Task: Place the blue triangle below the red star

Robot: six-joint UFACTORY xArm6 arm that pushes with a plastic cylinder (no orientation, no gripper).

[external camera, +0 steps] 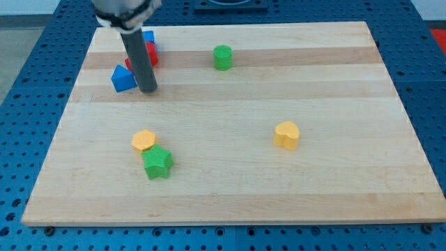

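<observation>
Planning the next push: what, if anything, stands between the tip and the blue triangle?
Nothing visible does. My tip sits right beside the blue triangle, at its right edge in the view; the red star lies just above them, partly hidden by the rod.

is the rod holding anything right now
Nothing is held. My tip only rests beside the blue triangle, on the view's right of it.

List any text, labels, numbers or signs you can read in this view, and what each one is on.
None: no readable text anywhere in this view.
The wooden board, blue triangle, red block behind my rod, green cylinder, yellow heart, orange block and green star are all unmarked.
My tip sits just right of the blue triangle.
</observation>
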